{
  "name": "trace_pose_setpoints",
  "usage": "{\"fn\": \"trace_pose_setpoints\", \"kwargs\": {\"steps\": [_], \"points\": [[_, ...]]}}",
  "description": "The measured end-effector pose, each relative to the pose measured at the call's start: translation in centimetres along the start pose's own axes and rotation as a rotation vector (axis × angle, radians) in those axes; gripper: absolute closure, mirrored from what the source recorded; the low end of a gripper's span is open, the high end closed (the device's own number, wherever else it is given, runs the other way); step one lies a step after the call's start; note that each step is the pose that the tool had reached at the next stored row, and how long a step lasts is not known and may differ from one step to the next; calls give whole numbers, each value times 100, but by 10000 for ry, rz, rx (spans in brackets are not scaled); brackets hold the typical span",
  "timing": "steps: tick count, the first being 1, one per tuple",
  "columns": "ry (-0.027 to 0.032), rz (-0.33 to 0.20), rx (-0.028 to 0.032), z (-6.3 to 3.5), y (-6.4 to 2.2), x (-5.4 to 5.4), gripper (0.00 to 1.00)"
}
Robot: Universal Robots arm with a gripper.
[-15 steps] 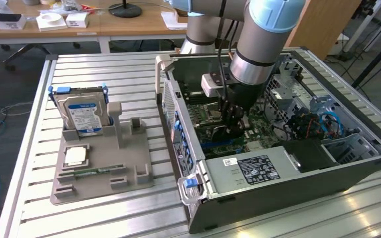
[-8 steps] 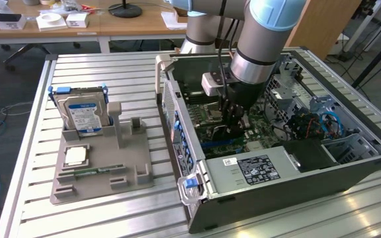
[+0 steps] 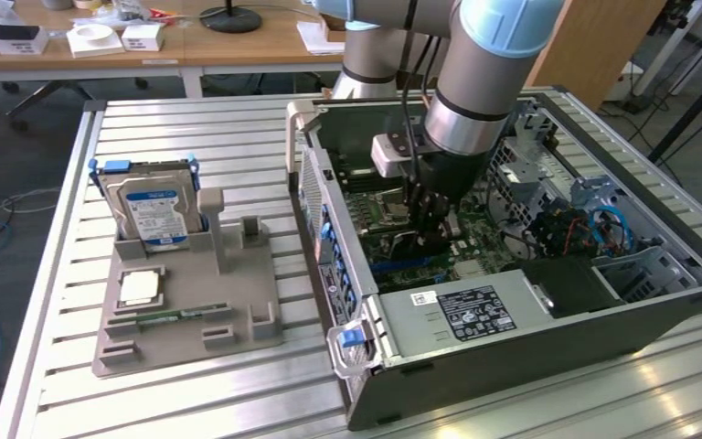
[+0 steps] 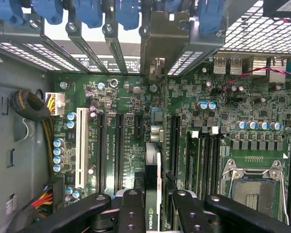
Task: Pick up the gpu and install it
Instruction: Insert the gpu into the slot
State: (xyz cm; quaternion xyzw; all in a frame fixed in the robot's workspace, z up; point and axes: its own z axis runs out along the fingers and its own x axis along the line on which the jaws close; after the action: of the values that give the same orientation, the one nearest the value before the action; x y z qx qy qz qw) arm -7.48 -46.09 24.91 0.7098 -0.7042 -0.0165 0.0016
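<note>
The gripper (image 3: 430,240) is down inside the case (image 3: 547,357), its fingers (image 4: 132,206) clenched on either side of the gpu (image 4: 153,165). The gpu stands on edge above the motherboard (image 4: 121,97), between two long dark slots, with its grey bracket (image 4: 160,43) up against the case's rear wall among the blue slot clips. Whether its edge is seated in a slot cannot be told.

The case lies open on its side on the slatted table (image 3: 180,137), at the exterior view's right. A power supply (image 3: 473,311) with a white label sits at its near end. To the exterior view's left, well apart from the case, is a grey holder (image 3: 248,306). A hard drive (image 3: 154,208) with a blue label stands upright in it, and a chip (image 3: 140,288) lies flat nearer the front. On the motherboard, the empty CPU socket (image 4: 252,182) lies just beside the RAM slots.
</note>
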Motion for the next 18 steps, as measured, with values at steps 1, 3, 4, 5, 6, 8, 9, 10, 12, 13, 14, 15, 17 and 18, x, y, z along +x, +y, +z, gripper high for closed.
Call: {"fn": "trace_pose_setpoints", "kwargs": {"steps": [1, 3, 4, 5, 6, 8, 9, 10, 12, 13, 14, 15, 17, 18], "points": [[2, 1, 1, 4, 0, 0, 73], [5, 3, 1, 6, 1, 1, 73], [6, 5, 0, 6, 1, 1, 73], [2, 8, 2, 9, 1, 1, 73], [2, 11, 2, 9, 1, 2, 73], [4, 13, 2, 11, 1, 2, 73], [5, 14, 2, 11, 1, 2, 73], [5, 13, 2, 11, 1, 2, 73], [4, 13, 2, 11, 1, 2, 73], [5, 13, 2, 12, 1, 2, 73], [4, 13, 2, 12, 1, 2, 73], [5, 13, 2, 12, 1, 2, 73], [5, 13, 2, 12, 1, 2, 73], [5, 13, 2, 12, 1, 2, 73]]}}
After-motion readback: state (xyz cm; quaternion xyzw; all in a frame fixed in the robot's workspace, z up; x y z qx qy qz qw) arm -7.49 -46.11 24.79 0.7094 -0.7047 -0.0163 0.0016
